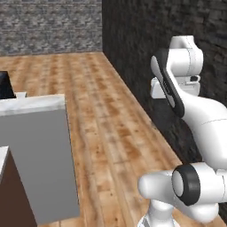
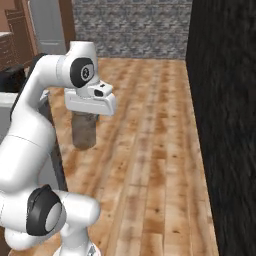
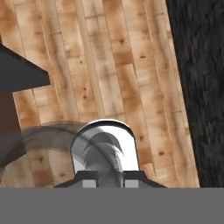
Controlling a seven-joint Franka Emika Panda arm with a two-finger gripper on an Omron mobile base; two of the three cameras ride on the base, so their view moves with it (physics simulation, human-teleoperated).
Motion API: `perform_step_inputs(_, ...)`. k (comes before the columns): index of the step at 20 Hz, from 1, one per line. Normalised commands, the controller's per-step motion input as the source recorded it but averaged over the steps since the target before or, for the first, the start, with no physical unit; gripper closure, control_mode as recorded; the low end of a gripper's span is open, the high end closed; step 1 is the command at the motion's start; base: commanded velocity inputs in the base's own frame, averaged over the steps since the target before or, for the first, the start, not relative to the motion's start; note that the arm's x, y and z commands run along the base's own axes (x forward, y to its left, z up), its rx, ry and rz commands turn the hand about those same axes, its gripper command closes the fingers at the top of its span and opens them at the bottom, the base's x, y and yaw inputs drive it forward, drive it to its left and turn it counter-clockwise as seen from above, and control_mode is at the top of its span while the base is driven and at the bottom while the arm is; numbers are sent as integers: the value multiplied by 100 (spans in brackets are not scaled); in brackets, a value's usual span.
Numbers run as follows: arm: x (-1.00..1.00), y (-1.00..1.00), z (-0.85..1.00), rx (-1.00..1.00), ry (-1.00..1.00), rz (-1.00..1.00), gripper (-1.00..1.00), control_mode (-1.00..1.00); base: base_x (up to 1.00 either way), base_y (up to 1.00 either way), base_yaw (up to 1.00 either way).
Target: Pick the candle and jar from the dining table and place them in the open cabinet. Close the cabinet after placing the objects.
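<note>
My gripper (image 2: pixel 84 118) is shut on the jar (image 2: pixel 84 132), a grey translucent cylinder that hangs under the hand above the wooden floor. In the hand view I look down into the jar (image 3: pixel 104 148), with my gripper (image 3: pixel 109 183) clamped on its rim. In the left base view the hand (image 1: pixel 159 88) sits behind the arm, close to the dark wall. At the lower left a white top on a brown base (image 1: pixel 9 186) looks like a corner of the dining table. The candle and the cabinet are out of view.
A grey unit with a marble top (image 1: pixel 35 133) stands left of the arm, with a dark object (image 1: pixel 5 85) on it. A dark rough wall (image 2: pixel 225 125) runs along the right. A grey stone wall (image 1: pixel 48 26) closes the far end of the plank floor (image 1: pixel 111 115).
</note>
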Motion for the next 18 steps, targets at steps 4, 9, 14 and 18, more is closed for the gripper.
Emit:
perform_step_inputs(4,0,0,0,0,0,0,100,100,100,-73,0)
perform_step_inputs(9,0,0,0,0,0,0,100,100,100,-59,0)
perform_step_inputs(14,0,0,0,0,0,0,100,100,100,-53,0)
perform_step_inputs(18,0,0,0,0,0,0,100,100,100,-40,0)
